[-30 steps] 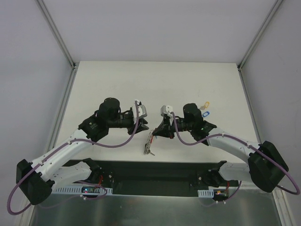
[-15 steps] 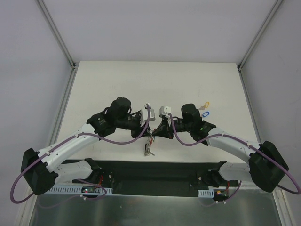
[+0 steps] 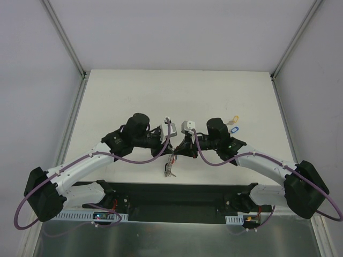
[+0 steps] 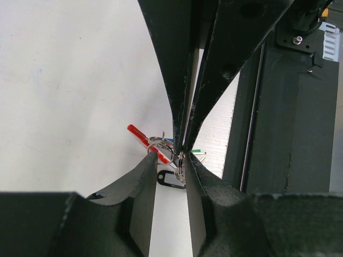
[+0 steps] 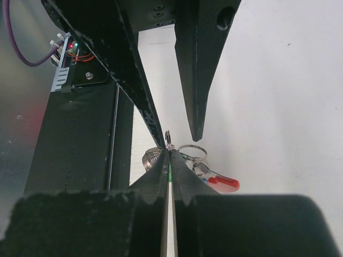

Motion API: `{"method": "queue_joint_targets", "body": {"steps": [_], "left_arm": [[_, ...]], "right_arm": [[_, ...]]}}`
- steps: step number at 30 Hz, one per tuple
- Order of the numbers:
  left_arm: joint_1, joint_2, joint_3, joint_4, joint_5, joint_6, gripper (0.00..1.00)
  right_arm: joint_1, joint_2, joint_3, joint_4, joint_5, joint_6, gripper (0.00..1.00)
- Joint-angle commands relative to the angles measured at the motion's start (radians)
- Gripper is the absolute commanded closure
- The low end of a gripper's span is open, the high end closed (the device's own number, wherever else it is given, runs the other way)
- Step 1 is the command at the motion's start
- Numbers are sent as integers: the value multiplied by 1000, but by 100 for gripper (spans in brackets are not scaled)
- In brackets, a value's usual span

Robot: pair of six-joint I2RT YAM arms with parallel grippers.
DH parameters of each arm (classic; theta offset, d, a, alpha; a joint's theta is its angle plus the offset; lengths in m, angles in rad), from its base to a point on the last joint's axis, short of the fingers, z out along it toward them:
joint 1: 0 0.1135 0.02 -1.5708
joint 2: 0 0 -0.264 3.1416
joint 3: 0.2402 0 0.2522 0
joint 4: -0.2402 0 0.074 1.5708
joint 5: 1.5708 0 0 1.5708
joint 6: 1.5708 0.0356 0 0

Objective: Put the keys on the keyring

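right gripper (image 5: 169, 158) is pinched tight on a wire ring of the keyring (image 3: 170, 164). left gripper (image 4: 170, 158) has its jaws apart, straddling the same bundle from 9 o'clock in the top view, with one finger close against the wire ring. the rest of the keyring trails toward 6 o'clock from where the two tips meet, over the table (image 3: 123, 96).

to do this step well, i judge the left should close on one coil only, just beside the right's pinch, so the pair can pry the split open. catching the red key or a second ring would jam it. close slowly: the wire looks springy and could slip out of the right's hold.

counted: one keyring, with at least three rings showing in the right wrist view. at least five keys:
- red, green and black keys are at the bundle, though i cannot tell whether they are threaded.
- a yellow key (image 3: 231, 120) and a blue key (image 3: 233, 129) lie side by side at 2 o'clock of the right gripper, well apart from the ring.
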Motion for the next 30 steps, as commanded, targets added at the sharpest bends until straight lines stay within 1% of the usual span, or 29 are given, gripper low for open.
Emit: {"method": "queue_joint_targets", "body": {"steps": [1, 7, 10, 13, 16, 17, 20, 23, 24, 26, 27, 30], "left_arm": [[-10, -38, -41, 83, -20, -31, 74], [-10, -30, -61, 120, 15, -48, 75], [-12, -25, -63, 126, 20, -48, 79], [-10, -21, -61, 126, 29, -48, 80], [-10, -18, -61, 126, 35, -50, 86], [-10, -19, -60, 126, 37, -50, 91], [-10, -13, -61, 124, 41, -48, 100], [-10, -13, -61, 126, 43, -47, 100], [-12, -18, -63, 126, 38, -45, 100], [-12, -25, -71, 132, 26, -39, 100], [-12, -33, -75, 140, 14, -39, 100], [-9, -74, -120, 212, -8, -44, 100]], "right_arm": [[6, -40, 39, 59, -4, -1, 99], [5, -43, 37, 73, -11, 8, 99], [5, -45, 34, 73, -13, 9, 99], [6, -46, 34, 75, -13, 9, 99], [5, -48, 34, 75, -18, 8, 99], [5, -49, 32, 75, -16, 8, 99], [5, -52, 29, 76, -13, 9, 99], [6, -58, 26, 82, -2, 17, 99], [6, -60, 23, 92, 8, 23, 96], [3, -68, 16, 96, 28, 40, 86], [-8, -72, 11, 98, 35, 43, 79], [-53, -91, -14, 125, 27, 88, 74]]}}
